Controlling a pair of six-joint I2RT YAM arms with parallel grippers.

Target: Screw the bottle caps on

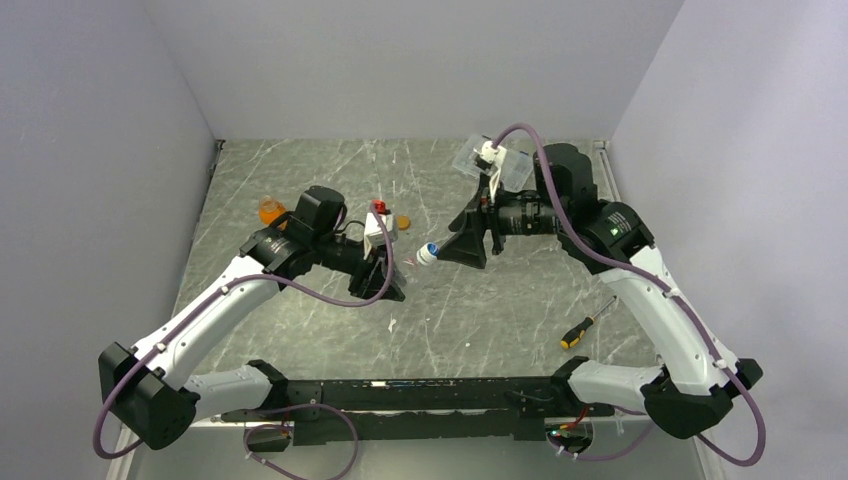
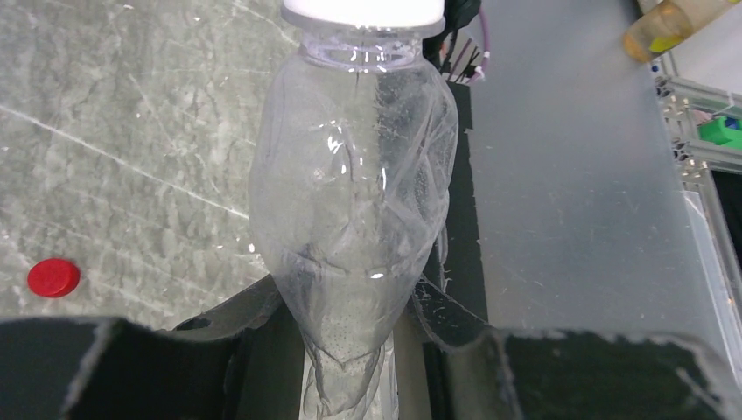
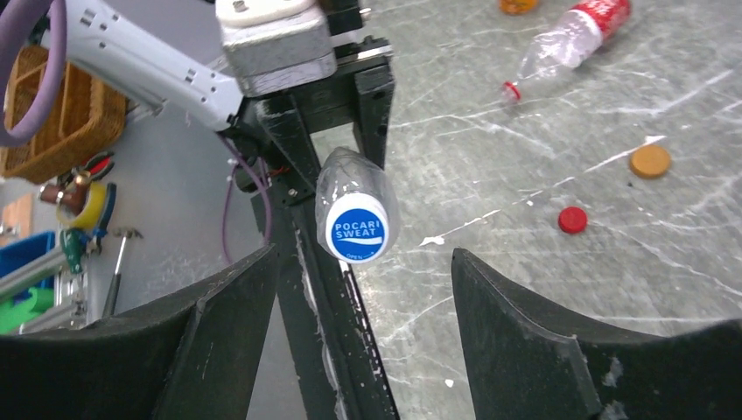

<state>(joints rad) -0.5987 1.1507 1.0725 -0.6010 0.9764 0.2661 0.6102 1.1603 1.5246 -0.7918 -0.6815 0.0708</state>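
— Bottle, clear, crumpled: location?
— Held above the table, lying sideways in the left gripper. Jaws clamped on its base end, neck pointing at the right arm.
— Blue cap?
— Blue cap sits on that neck, facing the right gripper. Jaws wide, 1 finger either side of the cap, neither touching it.
— Tightened?
— Cannot tell. It looks seated at least. Step in hand, as judged: close on the cap and turn it.
— Loose stock?
— 2 caps flat on the table, red cap and orange cap. They lie near each other, apart from any bottle.
— Other bottles?
— Red-label bottle lies on its side beyond those caps. Its mouth is too small to tell if capped. Orange bottle stands at the far left, cap state unclear.
— Tally?
— 0 confirmed finished, 1 in progress, at least 2 caps left to fit.
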